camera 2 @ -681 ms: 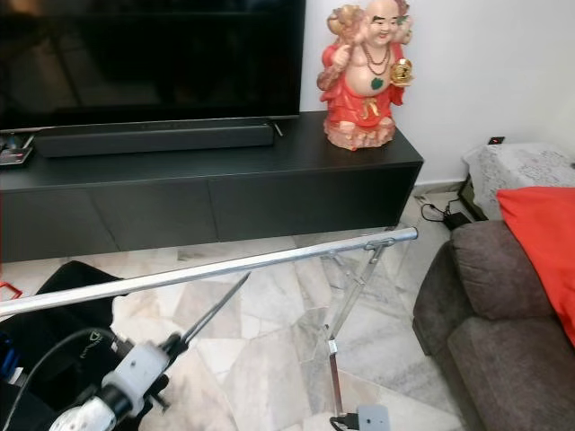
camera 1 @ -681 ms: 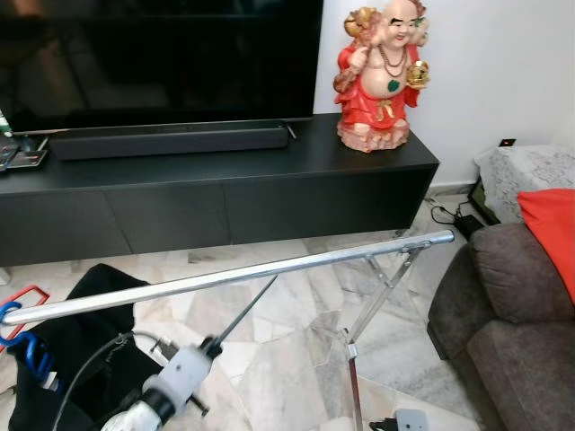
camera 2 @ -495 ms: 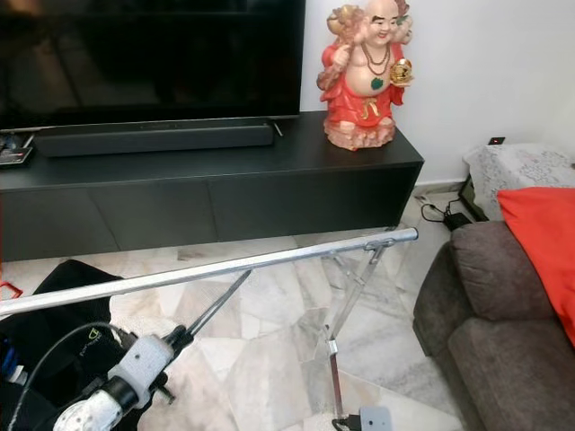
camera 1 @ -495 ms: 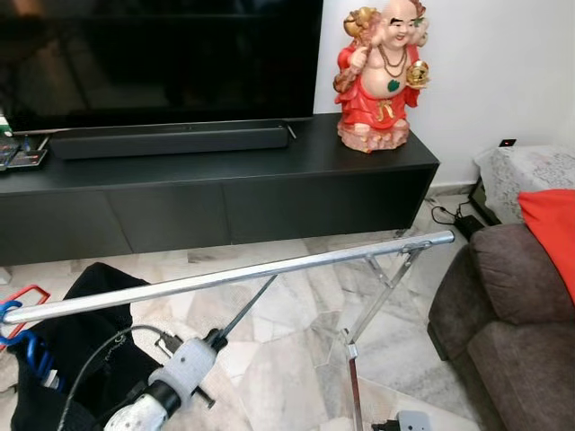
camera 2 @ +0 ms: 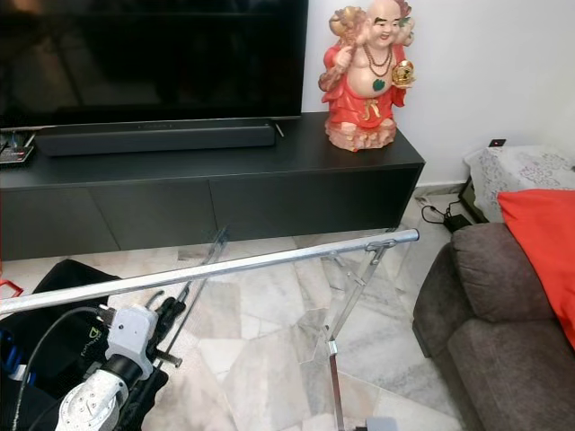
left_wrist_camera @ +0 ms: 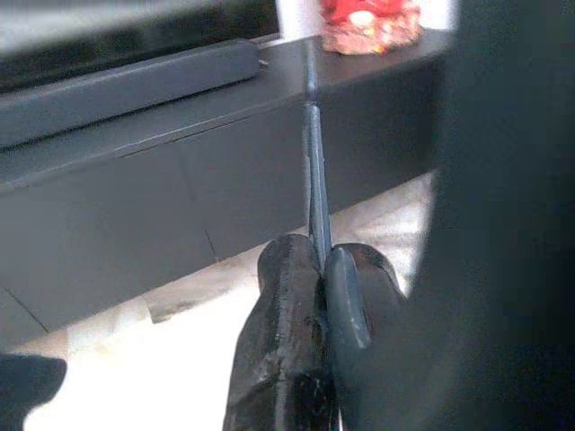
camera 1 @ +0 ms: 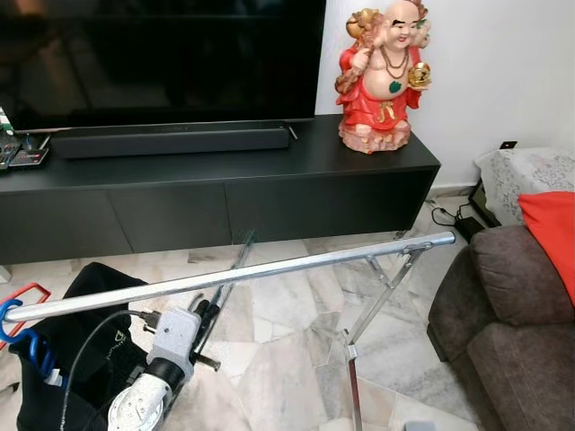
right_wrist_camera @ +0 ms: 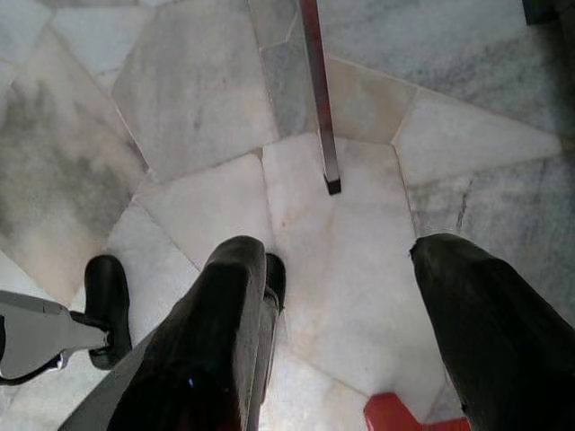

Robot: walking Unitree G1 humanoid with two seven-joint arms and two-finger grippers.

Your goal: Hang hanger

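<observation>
A silver rail of a clothes rack slants across the room in front of me. My left gripper sits just under the rail near its left part, shut on a thin dark hanger. The hanger shows as a slim bar that rises past the rail towards the TV console. In the left wrist view the two black fingers pinch that bar. My right gripper hangs open above the marble floor, near a rack leg. A blue hook hangs on the rail's left end.
A black TV console with a soundbar and a red statue stands behind the rack. A brown sofa with a red cushion is at the right. A black bag lies on the floor under the rail's left end. The rack's crossed legs stand at centre right.
My left gripper has risen and swung the hanger from a low slant under the rail to a steeper angle, so its tip now reaches past the rail.
</observation>
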